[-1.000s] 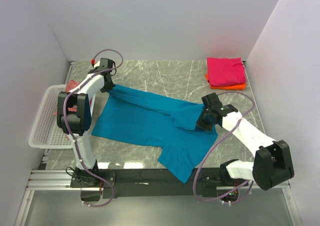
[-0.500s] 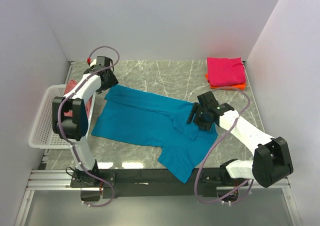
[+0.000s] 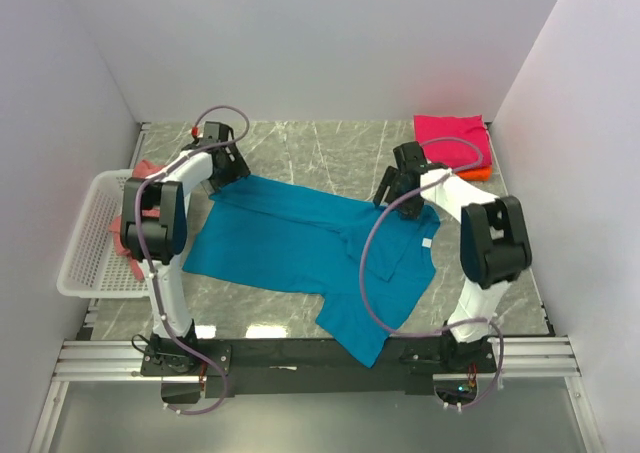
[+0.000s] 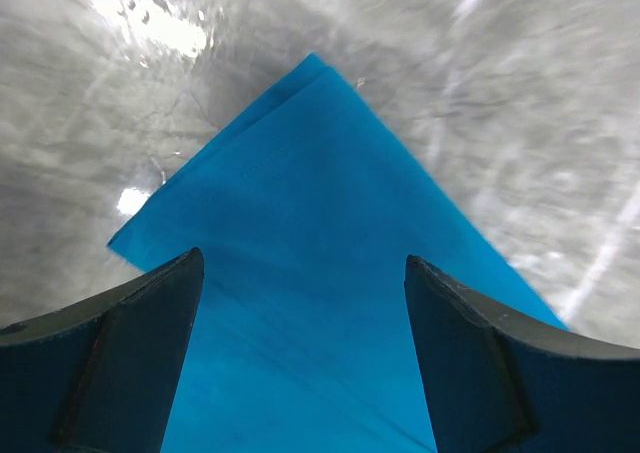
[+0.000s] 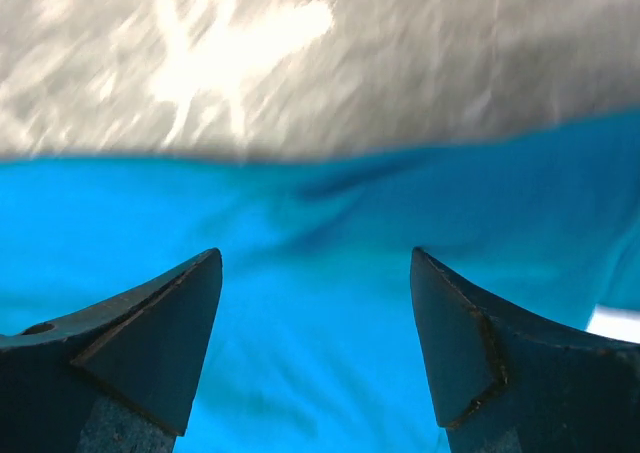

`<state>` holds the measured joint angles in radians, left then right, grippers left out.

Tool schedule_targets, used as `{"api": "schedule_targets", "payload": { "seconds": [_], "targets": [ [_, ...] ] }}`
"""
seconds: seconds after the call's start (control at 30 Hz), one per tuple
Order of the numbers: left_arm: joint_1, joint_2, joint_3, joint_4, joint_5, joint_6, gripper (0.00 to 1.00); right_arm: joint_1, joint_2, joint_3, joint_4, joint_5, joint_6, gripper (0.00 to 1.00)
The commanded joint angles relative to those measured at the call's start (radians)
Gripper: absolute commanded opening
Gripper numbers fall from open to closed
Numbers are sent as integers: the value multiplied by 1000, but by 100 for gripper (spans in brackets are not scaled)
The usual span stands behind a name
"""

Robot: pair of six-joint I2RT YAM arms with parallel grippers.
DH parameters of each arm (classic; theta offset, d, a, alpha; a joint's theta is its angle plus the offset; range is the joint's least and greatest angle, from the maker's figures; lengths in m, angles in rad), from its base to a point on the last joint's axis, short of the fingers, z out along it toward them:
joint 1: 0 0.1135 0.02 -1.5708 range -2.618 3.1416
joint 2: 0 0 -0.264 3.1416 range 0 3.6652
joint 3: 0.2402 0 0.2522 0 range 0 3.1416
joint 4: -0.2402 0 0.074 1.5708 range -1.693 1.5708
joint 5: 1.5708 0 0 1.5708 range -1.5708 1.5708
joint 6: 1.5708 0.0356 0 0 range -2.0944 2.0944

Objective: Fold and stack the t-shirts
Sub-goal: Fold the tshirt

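Nearest, a metal rail (image 3: pixel 300 351) edges the grey marble bench (image 3: pixel 300 143), where the teal-blue t-shirt (image 3: pixel 290 243) lies spread flat across the middle. The left arm (image 3: pixel 160 218) and right arm (image 3: pixel 488 235) reach to its far corners — jaws released on both, holding nothing, cloth beneath. A white mesh basket (image 3: pixel 80 263) at the left holds the salmon-pink t-shirt (image 3: pixel 145 166). In the far right corner the magenta t-shirt (image 3: pixel 452 141) lies folded on the orange t-shirt (image 3: pixel 478 173), plain white walls (image 3: pixel 320 43) behind.

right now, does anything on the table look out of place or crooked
The teal shirt lies diagonally, unfolded, with one corner hanging over the table's near edge. A pink shirt spills over the basket's rim. The folded stack at far right looks tidy.
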<state>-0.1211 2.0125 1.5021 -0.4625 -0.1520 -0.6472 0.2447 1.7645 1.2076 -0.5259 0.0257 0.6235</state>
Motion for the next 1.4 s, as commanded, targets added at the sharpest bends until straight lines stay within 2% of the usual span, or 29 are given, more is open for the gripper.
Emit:
{"api": "schedule_targets", "payload": {
  "seconds": [0.0,0.3,0.53,0.8,1.03,1.2,1.37],
  "targets": [
    [12,31,37,35,26,3,87,-42,84,89,-2,22,-38,82],
    [55,32,-61,53,17,-25,87,-203,67,-81,10,-15,-50,82],
    [57,15,-111,58,26,-46,87,-214,67,-103,21,-23,-79,81],
    [60,22,-89,13,-12,-121,87,-214,171,107,-8,-23,-169,81],
    [61,-29,-131,-34,-52,-285,87,-223,334,346,-74,-46,-226,81],
    [60,-52,-135,-32,-41,-308,87,-239,395,418,-89,-63,-238,81],
    [51,-58,-88,-34,-50,-282,87,-239,380,449,-83,-76,-257,81]
  ]
}}
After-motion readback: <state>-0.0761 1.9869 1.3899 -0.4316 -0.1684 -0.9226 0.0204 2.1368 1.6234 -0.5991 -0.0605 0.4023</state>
